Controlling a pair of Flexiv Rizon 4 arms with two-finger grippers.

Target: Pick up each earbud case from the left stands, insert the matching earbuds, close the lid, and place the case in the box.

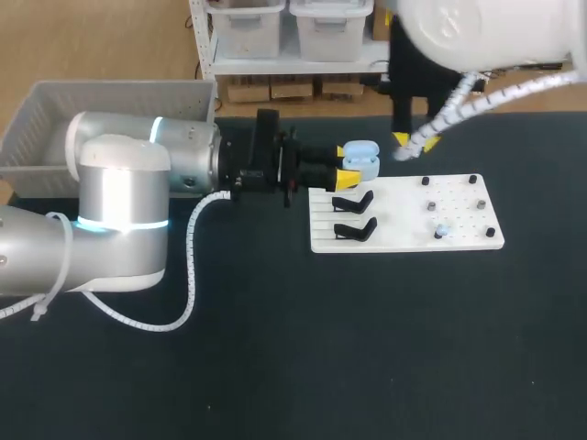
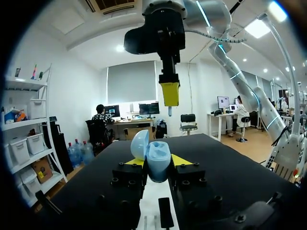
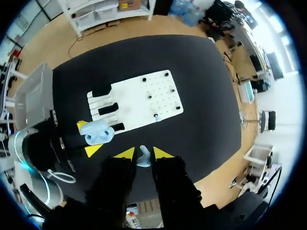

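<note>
1 case (image 1: 359,158); 1 earbud (image 3: 143,156), poss 2

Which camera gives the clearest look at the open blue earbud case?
The left wrist view: the earbud case sits close, lid open, clamped in the left claw. The head view shows it small, beside the white board. The right wrist view shows it smaller, from above, ahead of the right claw holding an earbud.

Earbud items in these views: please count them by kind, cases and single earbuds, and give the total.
Earbud case: 1, in the left gripper.
Earbuds: 2, one earbud in the right gripper, another on the white board.
Total: 3
</note>
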